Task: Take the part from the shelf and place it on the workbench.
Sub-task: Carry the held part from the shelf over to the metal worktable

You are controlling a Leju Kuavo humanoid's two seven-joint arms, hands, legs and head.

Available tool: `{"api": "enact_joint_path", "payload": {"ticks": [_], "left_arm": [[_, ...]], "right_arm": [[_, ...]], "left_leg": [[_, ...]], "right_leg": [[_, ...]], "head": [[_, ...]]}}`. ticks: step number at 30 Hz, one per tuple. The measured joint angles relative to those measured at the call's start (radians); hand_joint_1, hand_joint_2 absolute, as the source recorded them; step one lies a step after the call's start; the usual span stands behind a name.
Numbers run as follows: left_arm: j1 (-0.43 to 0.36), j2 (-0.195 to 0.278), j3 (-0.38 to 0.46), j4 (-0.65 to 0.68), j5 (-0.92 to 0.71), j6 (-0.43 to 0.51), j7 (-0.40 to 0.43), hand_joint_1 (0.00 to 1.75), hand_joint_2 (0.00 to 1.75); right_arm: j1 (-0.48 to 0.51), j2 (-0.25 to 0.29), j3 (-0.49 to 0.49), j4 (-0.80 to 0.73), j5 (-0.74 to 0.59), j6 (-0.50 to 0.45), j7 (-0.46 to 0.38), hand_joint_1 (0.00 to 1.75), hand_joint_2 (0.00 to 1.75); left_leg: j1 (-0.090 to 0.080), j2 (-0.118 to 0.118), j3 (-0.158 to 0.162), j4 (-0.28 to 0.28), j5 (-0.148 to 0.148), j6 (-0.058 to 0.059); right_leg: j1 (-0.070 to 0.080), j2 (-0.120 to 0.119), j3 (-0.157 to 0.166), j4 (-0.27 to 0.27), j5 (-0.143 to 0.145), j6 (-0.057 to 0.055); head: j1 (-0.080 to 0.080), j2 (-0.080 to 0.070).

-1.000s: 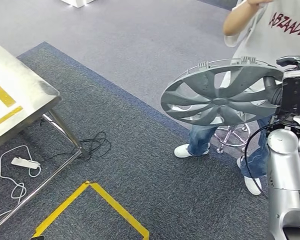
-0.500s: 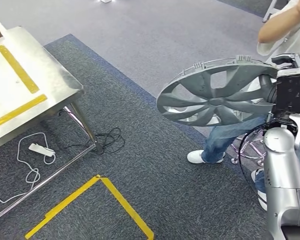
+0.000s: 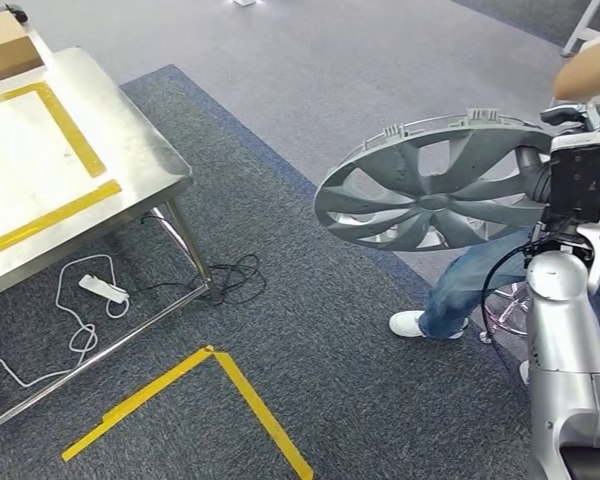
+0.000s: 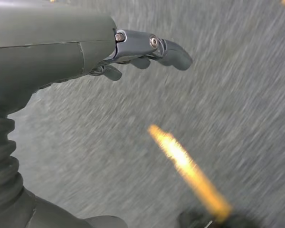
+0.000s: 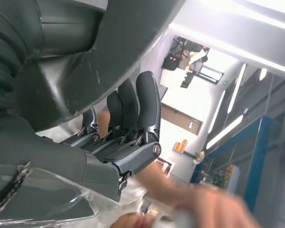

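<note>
Right hand (image 5: 130, 128) is what I'm watching: from its wrist camera I see the dark fingers curled up over the grey rim of the part (image 3: 433, 195), so I read it as gripping the wheel cover at its edge. In the head view that grip sits at the cover's far right side, behind the black wrist box, and the disc lies nearly flat, face up, sticking out to the left of the right arm over the carpet.

My left hand (image 4: 148, 50) hangs over blurred carpet with its fingers loosely extended and nothing in them.

What the next move turns on is this: the workbench (image 3: 142, 165) lies to the left and ahead, well apart from the cover, with bare carpet and a yellow floor tape (image 3: 206, 385) between them. The cover's free edge already points toward the bench, so I judge the carrying arm needs the body to close the gap before any lowering. A person (image 3: 463, 290) stands just behind the cover on the right. A power strip (image 3: 104, 290) lies under the bench.
</note>
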Motion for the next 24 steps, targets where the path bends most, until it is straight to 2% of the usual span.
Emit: {"api": "enact_joint_path", "payload": {"ticks": [2,4,5,7,8,9,10,11,13,14,15,17,19,21,23,24], "left_arm": [[0.005,0.0,-0.007,0.0,-0.02,-0.044,0.02,0.0,1.75],[0.007,-0.002,-0.013,0.0,-0.032,-0.066,0.033,0.0,1.75],[0.007,-0.002,-0.015,0.0,-0.036,-0.072,0.038,0.0,1.75],[0.005,-0.004,-0.019,0.0,-0.04,-0.078,0.042,0.0,1.75],[0.005,-0.004,-0.02,0.0,-0.04,-0.079,0.044,0.0,1.75],[0.004,-0.005,-0.02,0.0,-0.04,-0.081,0.045,0.0,1.75],[0.004,-0.006,-0.021,0.0,-0.041,-0.082,0.046,0.0,1.75],[0.005,-0.006,-0.021,0.0,-0.041,-0.084,0.046,0.0,1.75],[0.005,-0.008,-0.021,0.0,-0.043,-0.087,0.042,0.0,1.75],[0.005,-0.008,-0.021,0.0,-0.044,-0.09,0.035,0.0,1.75],[0.006,-0.008,-0.021,0.0,-0.044,-0.092,0.026,0.0,1.75],[0.008,-0.008,-0.021,0.0,-0.047,-0.097,0.005,0.0,1.75],[0.01,-0.011,-0.02,0.001,-0.046,-0.109,-0.012,0.0,1.75],[0.008,-0.014,-0.016,0.001,-0.036,-0.129,-0.033,0.0,1.75],[0.006,-0.016,-0.011,0.001,-0.029,-0.154,-0.055,0.0,1.75],[0.005,-0.017,-0.009,0.001,-0.029,-0.169,-0.066,0.0,1.75]], "right_arm": [[-0.007,0.0,0.001,0.001,0.009,0.007,-0.001,1.75,1.75],[-0.016,0.001,0.005,0.003,0.018,0.01,-0.003,1.75,1.75],[-0.021,0.002,0.007,0.004,0.021,0.01,-0.003,1.75,1.75],[-0.029,0.002,0.01,0.007,0.025,0.01,-0.003,1.75,1.75],[-0.03,0.002,0.012,0.009,0.025,0.01,-0.003,1.75,1.75],[-0.03,0.003,0.013,0.012,0.026,0.01,-0.003,1.75,1.75],[-0.03,0.003,0.014,0.013,0.027,0.01,-0.002,1.75,1.75],[-0.03,0.003,0.015,0.015,0.028,0.01,-0.002,1.75,1.75],[-0.032,0.004,0.016,0.015,0.03,0.01,-0.003,1.75,1.75],[-0.034,0.004,0.016,0.016,0.031,0.01,-0.002,1.75,1.75],[-0.034,0.004,0.017,0.016,0.031,0.009,-0.002,1.75,1.75],[-0.033,0.005,0.018,0.015,0.032,0.009,-0.002,1.75,1.75],[-0.032,0.006,0.018,0.015,0.035,0.009,-0.002,1.75,1.75],[-0.03,0.007,0.017,0.015,0.038,0.008,-0.003,1.75,1.75],[-0.026,0.007,0.015,0.015,0.038,0.007,-0.003,1.75,1.75],[-0.022,0.007,0.015,0.015,0.038,0.007,-0.003,1.75,1.75]], "left_leg": [[-0.001,-0.011,0.0,-0.006,-0.001,0.013],[0.003,-0.024,0.007,-0.014,0.002,0.027],[0.005,-0.031,0.01,-0.018,0.003,0.034],[0.004,-0.046,0.011,-0.018,0.002,0.04],[0.003,-0.055,0.012,-0.017,0.002,0.041],[0.002,-0.064,0.013,-0.017,0.001,0.042],[0.001,-0.073,0.015,-0.016,0.0,0.042],[0.001,-0.082,0.017,-0.015,-0.001,0.041],[0.0,-0.098,0.017,-0.01,-0.006,0.037],[0.0,-0.105,0.014,-0.008,-0.006,0.033],[0.0,-0.11,0.01,-0.006,-0.006,0.028],[0.001,-0.12,0.004,-0.004,-0.005,0.018],[0.0,-0.1,-0.003,0.016,-0.022,0.006],[0.002,-0.064,-0.045,0.111,-0.076,-0.006],[0.008,-0.05,-0.105,0.239,-0.127,-0.014],[0.011,-0.049,-0.122,0.272,-0.129,-0.017]], "right_leg": [[0.0,-0.012,0.001,-0.002,-0.004,0.011],[-0.003,0.002,-0.012,0.03,-0.031,0.019],[-0.004,0.017,-0.035,0.078,-0.056,0.021],[-0.003,0.043,-0.105,0.218,-0.113,0.021],[-0.003,0.047,-0.137,0.272,-0.127,0.021],[-0.003,0.049,-0.154,0.294,-0.123,0.02],[-0.002,0.05,-0.152,0.275,-0.098,0.018],[-0.002,0.053,-0.131,0.219,-0.058,0.015],[-0.003,0.075,-0.069,0.084,0.007,0.008],[-0.003,0.086,-0.046,0.039,0.021,0.006],[-0.003,0.094,-0.035,0.017,0.021,0.004],[-0.003,0.088,-0.029,0.009,0.018,0.0],[-0.006,0.075,-0.024,0.004,0.019,-0.01],[-0.008,0.059,-0.018,0.001,0.018,-0.019],[-0.008,0.045,-0.016,0.001,0.015,-0.023],[-0.007,0.039,-0.014,0.001,0.013,-0.023]], "head": [[0.0,0.0],[0.004,0.0],[0.007,0.0],[0.011,0.0],[0.012,0.0],[0.012,0.0],[0.012,0.0],[0.012,0.0],[0.012,0.0],[0.011,0.0],[0.011,0.0],[0.011,0.0],[0.007,0.0],[0.002,0.0],[0.0,0.0],[0.0,0.0]]}}
